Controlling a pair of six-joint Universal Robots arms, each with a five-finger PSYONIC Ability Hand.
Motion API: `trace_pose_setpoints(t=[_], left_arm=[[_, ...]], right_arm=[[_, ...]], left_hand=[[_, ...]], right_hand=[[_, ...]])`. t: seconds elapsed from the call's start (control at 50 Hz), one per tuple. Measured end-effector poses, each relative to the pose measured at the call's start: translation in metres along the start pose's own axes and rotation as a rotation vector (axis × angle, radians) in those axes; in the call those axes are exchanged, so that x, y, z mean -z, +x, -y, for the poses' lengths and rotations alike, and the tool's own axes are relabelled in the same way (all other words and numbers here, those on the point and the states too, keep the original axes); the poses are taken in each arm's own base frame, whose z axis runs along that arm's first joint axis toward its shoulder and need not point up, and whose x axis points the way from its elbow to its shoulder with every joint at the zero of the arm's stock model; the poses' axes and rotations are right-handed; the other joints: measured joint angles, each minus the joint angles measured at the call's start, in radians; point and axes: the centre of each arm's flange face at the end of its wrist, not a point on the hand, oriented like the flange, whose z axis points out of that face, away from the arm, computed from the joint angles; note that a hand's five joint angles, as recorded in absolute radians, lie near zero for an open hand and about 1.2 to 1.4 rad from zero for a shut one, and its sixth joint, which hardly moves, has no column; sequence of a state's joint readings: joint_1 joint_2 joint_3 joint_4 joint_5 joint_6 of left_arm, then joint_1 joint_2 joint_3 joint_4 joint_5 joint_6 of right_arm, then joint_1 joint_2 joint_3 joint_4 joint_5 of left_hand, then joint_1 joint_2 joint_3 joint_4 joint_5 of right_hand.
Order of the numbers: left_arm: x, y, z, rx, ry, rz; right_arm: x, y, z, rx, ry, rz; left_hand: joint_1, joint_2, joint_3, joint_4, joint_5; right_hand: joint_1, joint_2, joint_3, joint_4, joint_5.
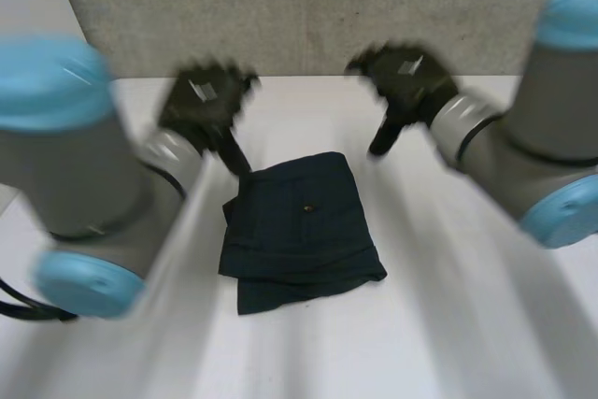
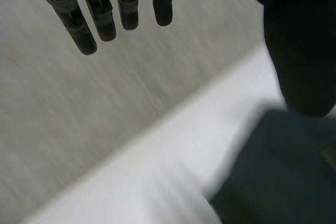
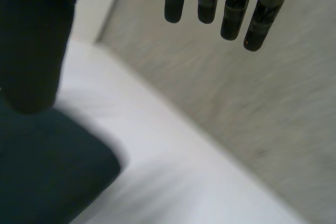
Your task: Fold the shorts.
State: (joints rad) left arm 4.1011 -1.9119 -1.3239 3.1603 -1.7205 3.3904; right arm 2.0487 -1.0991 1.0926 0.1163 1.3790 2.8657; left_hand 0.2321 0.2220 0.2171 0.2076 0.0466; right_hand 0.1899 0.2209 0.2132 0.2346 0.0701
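The left hand (image 1: 204,100) hung above the white table (image 1: 467,324) with its fingers (image 2: 105,19) straight and holding nothing, and its thumb pointed down just beside a corner of the shorts (image 1: 299,231). The dark shorts lay on the table between the two hands, doubled over into a small pile; they looked soft, light and floppy, so I think a pinch on a corner, through all the layers, would hold them best. The right hand (image 1: 406,81) hung a bit away from their other side, fingers straight and empty too.
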Motion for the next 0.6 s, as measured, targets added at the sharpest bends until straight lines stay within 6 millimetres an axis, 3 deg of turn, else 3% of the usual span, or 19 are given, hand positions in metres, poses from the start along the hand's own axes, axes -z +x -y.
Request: trace_pose_setpoints(t=[0.02,0.06,0.16,0.3,0.52,0.6], left_arm=[[0.006,-0.017,0.026,0.04,0.075,0.022],[0.014,-0.038,0.051,0.074,0.144,0.053],[0.042,-0.08,0.089,0.113,0.212,0.128],[0.064,-0.092,0.091,0.125,0.136,0.15],[0.062,-0.089,0.079,0.159,0.084,0.146],[0.058,-0.087,0.074,0.165,0.077,0.144]], right_arm=[[0.009,0.013,0.02,-0.018,0.051,-0.057],[0.022,0.029,0.041,-0.038,0.098,-0.132],[0.048,0.058,0.066,-0.075,0.122,-0.281],[0.062,0.067,0.069,-0.087,0.068,-0.327],[0.065,0.062,0.067,-0.095,0.051,-0.308],[0.059,0.056,0.058,-0.1,0.034,-0.27]], left_hand=[[0.0,0.0,0.0,0.001,0.0],[0.0,0.0,0.001,0.001,0.0],[0.0,0.0,0.002,0.001,0.0],[0.0,0.0,0.002,0.001,0.0],[-0.001,-0.002,0.0,-0.001,0.0],[-0.009,-0.008,0.0,-0.001,-0.002]], right_hand=[[0.0,0.0,0.0,0.0,0.0],[0.0,0.0,0.0,0.0,0.0],[0.0,0.0,0.0,0.0,0.0],[0.0,0.0,0.0,0.0,0.0],[0.0,0.0,0.0,0.0,0.0],[0.0,0.0,0.0,0.0,0.0]])
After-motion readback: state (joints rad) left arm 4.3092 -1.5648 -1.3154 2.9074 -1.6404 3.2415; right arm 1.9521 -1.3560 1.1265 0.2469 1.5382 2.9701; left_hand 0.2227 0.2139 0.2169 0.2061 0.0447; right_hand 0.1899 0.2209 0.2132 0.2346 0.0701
